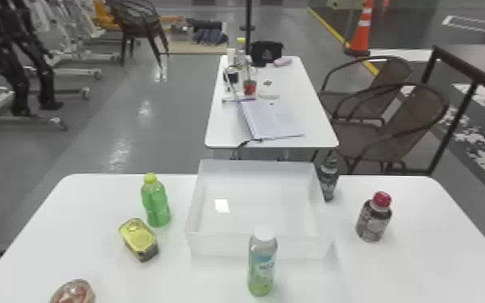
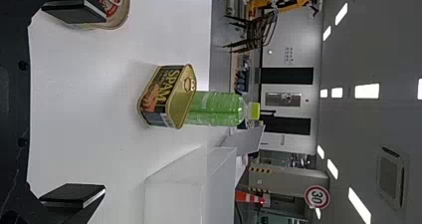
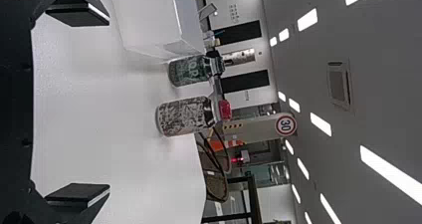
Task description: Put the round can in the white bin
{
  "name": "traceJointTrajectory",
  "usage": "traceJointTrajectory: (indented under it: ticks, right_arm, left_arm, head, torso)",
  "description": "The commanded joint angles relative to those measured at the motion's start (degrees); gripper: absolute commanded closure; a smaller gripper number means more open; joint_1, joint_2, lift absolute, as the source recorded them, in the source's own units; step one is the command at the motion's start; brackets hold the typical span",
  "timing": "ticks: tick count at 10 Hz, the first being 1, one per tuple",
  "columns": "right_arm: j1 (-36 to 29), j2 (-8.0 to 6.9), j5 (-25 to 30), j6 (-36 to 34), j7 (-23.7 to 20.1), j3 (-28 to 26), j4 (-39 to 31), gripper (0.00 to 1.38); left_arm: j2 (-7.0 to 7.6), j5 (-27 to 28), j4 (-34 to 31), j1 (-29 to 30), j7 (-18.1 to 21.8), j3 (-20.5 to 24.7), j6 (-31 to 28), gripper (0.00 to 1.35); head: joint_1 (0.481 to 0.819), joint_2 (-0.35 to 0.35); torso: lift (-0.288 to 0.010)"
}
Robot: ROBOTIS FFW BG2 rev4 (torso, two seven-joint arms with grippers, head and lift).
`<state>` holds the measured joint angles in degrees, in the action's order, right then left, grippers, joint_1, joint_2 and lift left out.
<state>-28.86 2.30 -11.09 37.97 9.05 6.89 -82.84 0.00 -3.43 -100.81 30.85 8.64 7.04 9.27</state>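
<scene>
The round can [image 1: 73, 293] stands on the table at the near left in the head view, cut by the bottom edge. In the left wrist view the round can [image 2: 118, 10] shows partly behind one finger of my left gripper [image 2: 74, 107], which is open with nothing between its fingers. The white bin [image 1: 260, 245] sits at the middle of the table, with nothing but a bright reflection inside. My right gripper [image 3: 79, 107] stands open and holds nothing in the right wrist view.
A rectangular can [image 1: 139, 238] and a green bottle [image 1: 156, 205] stand left of the bin. A white-capped bottle [image 1: 262, 264] stands before its front wall. Right of it are a dark bottle [image 1: 328, 179] and a red-capped bottle [image 1: 374, 219].
</scene>
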Motion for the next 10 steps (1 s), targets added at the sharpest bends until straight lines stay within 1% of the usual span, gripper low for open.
traceJointTrajectory:
  ticks: [1, 3, 7, 8, 10]
  right_arm:
    - [-0.23, 0.07, 0.19, -0.09, 0.0, -0.03, -0.3, 0.11]
    - [-0.41, 0.25, 0.81, -0.18, 0.62, -0.03, -0.65, 0.11]
    - [-0.58, 0.33, 0.9, -0.35, 1.06, -0.03, -0.83, 0.11]
    - [-0.76, 0.33, 0.9, -0.35, 1.15, -0.03, -0.83, 0.11]
    - [-0.85, 0.42, 0.63, -0.35, 1.15, -0.03, -0.83, 0.11]
  left_arm:
    - [-0.15, 0.18, 0.0, 0.17, 0.41, 0.08, 0.23, 0.1]
    - [-0.15, 0.26, -0.09, 0.0, 1.37, 0.34, 0.23, 0.1]
    - [-0.15, -0.09, -0.09, 0.44, 1.55, 0.52, 0.14, 0.1]
    - [-0.15, -0.7, -0.7, 0.88, 1.55, 0.43, -0.65, 0.1]
    - [-0.15, -0.26, -2.9, 2.46, 0.85, 1.58, -3.55, 0.1]
  head:
    - [0.549, 0.0]
    - [0.549, 0.0]
    - [0.549, 0.0]
    - [0.549, 0.0]
    - [0.549, 0.0]
  torso:
    - [-0.1]
    - [-0.1]
    - [-0.1]
    - [-0.1]
    - [-0.1]
